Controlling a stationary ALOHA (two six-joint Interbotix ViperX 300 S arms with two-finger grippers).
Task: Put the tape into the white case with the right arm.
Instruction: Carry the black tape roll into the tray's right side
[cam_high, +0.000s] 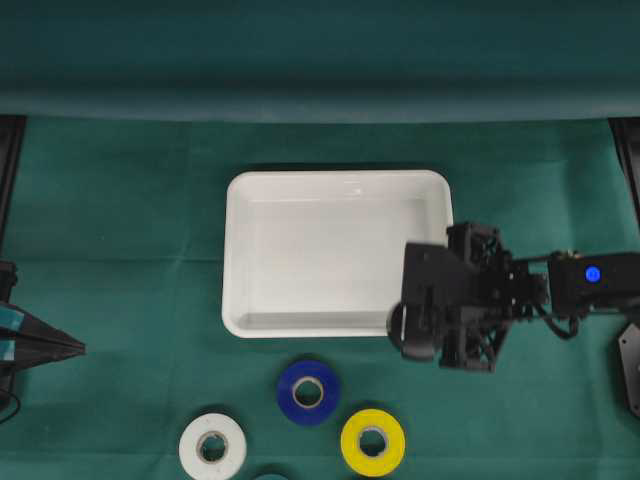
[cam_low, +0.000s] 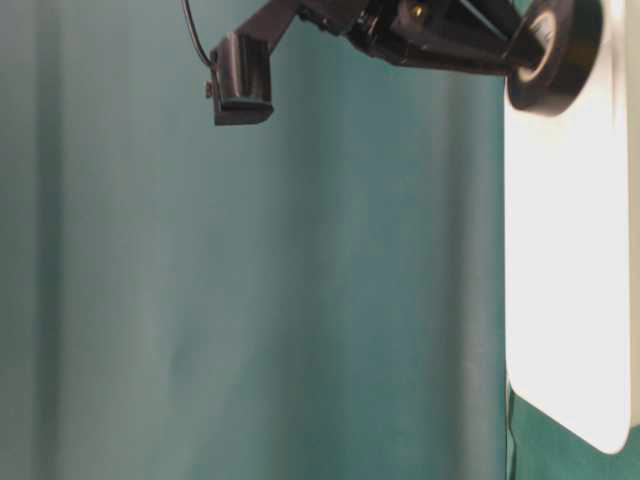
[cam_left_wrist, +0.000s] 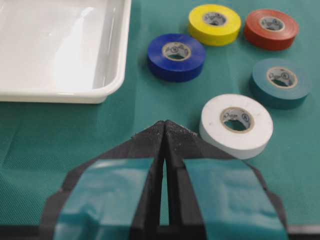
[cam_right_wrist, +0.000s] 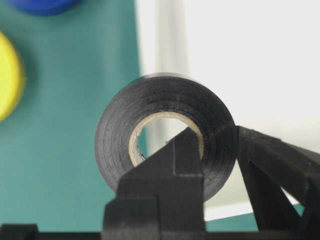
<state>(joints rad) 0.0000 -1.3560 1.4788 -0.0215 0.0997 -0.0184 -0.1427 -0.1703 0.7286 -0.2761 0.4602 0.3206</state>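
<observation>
Black tape roll, hidden overhead, shows in right gripper.

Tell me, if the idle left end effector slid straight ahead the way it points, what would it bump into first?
Probably the white tape roll. The left end effector, shut, aims just past that roll's left edge in its wrist view, so it might only graze it; beyond lies the blue roll. Depth is hard to judge here.
</observation>
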